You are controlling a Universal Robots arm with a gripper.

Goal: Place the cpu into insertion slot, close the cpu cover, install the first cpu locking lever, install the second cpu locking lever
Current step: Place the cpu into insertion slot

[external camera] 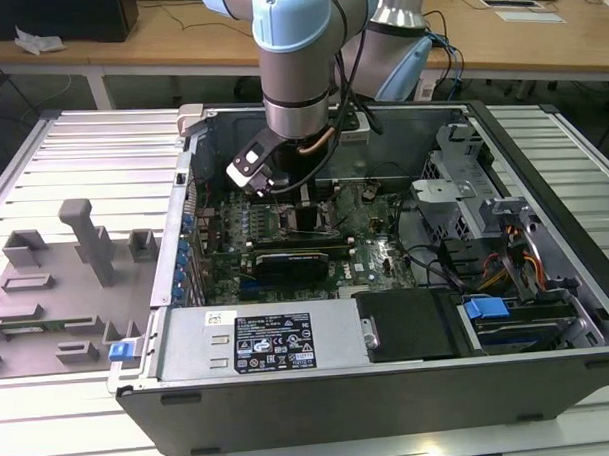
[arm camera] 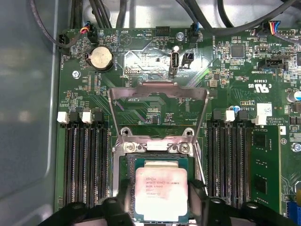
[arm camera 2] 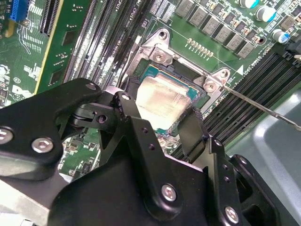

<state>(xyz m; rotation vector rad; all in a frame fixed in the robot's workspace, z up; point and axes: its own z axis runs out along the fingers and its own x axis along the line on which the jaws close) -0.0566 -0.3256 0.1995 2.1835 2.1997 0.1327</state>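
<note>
cpu [arm camera: 161,193] at insertion slot [arm camera: 125,165], cpu cover [arm camera: 157,88] raised open

cpu [arm camera: 161,194] in insertion slot [arm camera: 127,169]

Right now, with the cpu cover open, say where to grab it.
Pinch the cpu cover at its free crossbar, opposite the hinge, probably from above: that thin bar stands raised and bare, while the side rails run close to the memory slots.
</note>
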